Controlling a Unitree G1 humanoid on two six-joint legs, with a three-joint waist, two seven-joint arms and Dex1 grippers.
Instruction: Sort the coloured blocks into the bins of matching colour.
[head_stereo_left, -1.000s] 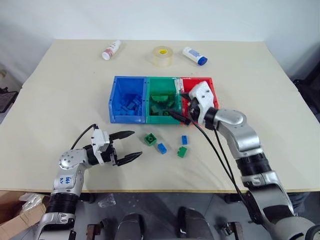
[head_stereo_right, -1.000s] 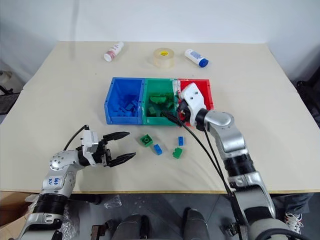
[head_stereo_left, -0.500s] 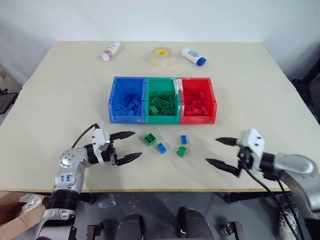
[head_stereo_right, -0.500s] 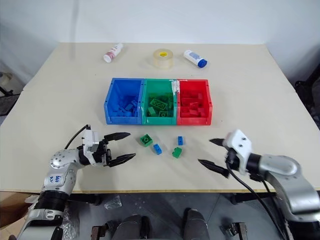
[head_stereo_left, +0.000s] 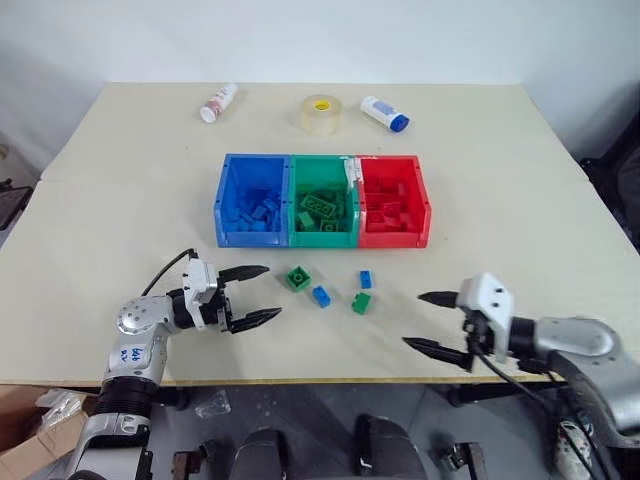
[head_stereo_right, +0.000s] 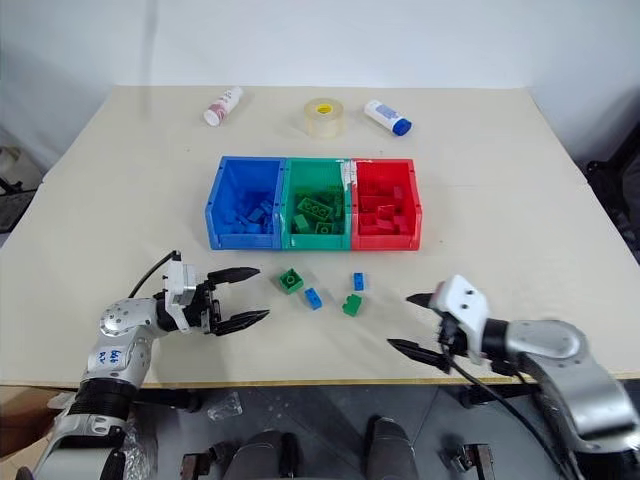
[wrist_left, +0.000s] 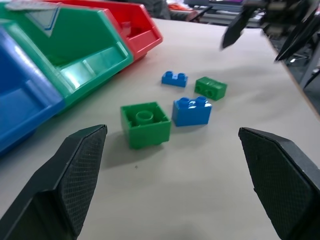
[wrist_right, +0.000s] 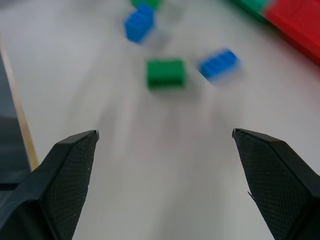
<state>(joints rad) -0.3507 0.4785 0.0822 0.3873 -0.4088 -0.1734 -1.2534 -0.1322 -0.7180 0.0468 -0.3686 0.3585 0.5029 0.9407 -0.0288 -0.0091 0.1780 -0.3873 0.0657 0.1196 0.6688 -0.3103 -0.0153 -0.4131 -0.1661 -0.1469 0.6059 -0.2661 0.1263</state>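
Three joined bins stand mid-table: blue (head_stereo_left: 252, 237), green (head_stereo_left: 322, 238) and red (head_stereo_left: 395, 238), each holding bricks of its own colour. In front of them lie the loose blocks: a larger green brick (head_stereo_left: 297, 278), a blue brick (head_stereo_left: 321, 296), a small blue brick (head_stereo_left: 366, 279) and a small green brick (head_stereo_left: 361, 302). My left gripper (head_stereo_left: 262, 293) stands open just left of the larger green brick (wrist_left: 145, 124), holding nothing. My right gripper (head_stereo_left: 415, 320) is open and empty near the front edge, to the right of the small green brick (wrist_right: 166, 73).
A tape roll (head_stereo_left: 321, 113) and two small white bottles (head_stereo_left: 214, 102) (head_stereo_left: 384, 113) lie at the far side of the table, behind the bins. The table's front edge runs just below both grippers.
My right gripper has drawn back from the green and red bins to the table's near right, staying open. The left gripper has kept its place.
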